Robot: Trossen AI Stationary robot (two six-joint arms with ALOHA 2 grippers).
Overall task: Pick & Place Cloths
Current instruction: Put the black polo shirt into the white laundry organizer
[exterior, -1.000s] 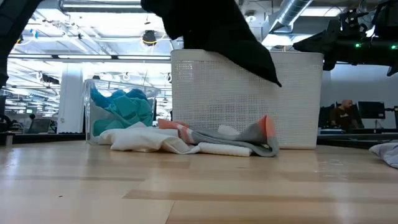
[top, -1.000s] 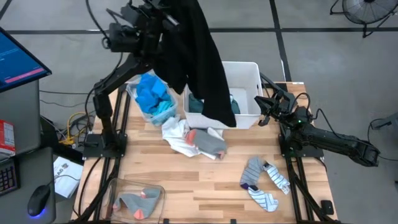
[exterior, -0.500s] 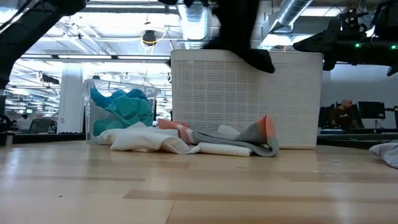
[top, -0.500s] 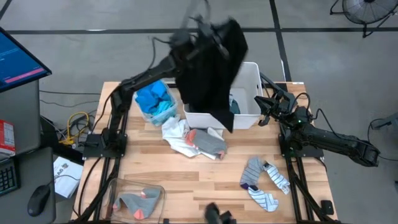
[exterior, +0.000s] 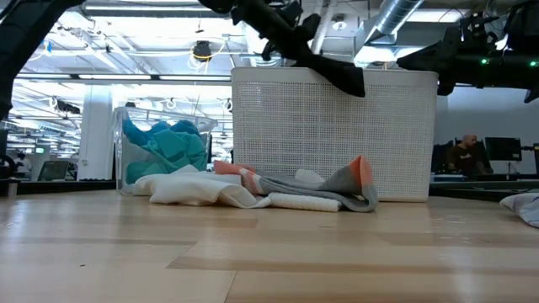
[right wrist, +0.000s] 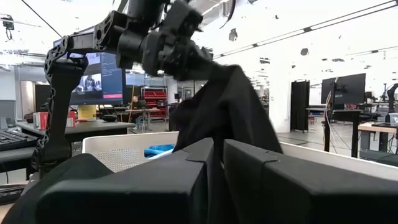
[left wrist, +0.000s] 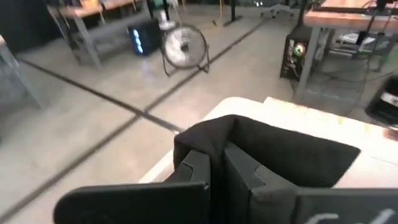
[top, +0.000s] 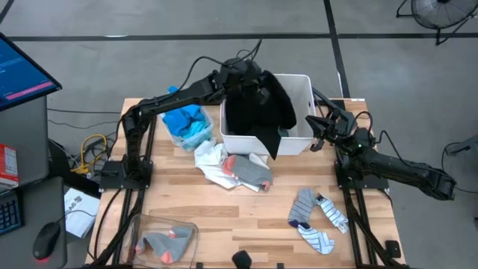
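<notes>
A black garment (top: 261, 112) is seen draped into a white tub (top: 302, 87). Bright blue and turquoise cloths (top: 187, 119) are held in a clear bin (top: 166, 119). A white cloth (top: 213, 163) is lain beside a grey sock with orange-pink patches (top: 250, 172). Grey and white-and-dark striped socks (top: 317, 218) are shown on the light wooden table (top: 224, 217). Grey socks with pink patches (top: 163, 243) are contained in another clear bin (top: 142, 224). Both arms are dark.

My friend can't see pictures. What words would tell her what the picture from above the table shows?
The left gripper holds a big black cloth over the white tub, one corner hanging over the tub's front wall. The right gripper waits beside the tub, and socks lie on the wooden table.
</notes>
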